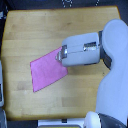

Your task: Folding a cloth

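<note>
One cloth [47,74] lies flat on the worktop [30,30]; its right corner is met by the tool [59,55], whose closure cannot be told. Slippage is risked if only a thin edge is pinched.

You have bare tabletop [30,30] on every side of the cloth [47,74]. 1 obstacle: the arm [107,55] reaches in from the exterior view's right, covering the cloth's upper right corner.

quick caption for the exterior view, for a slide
PR2 hand at the upper right corner of a flat pink cloth on a wooden table.
</note>
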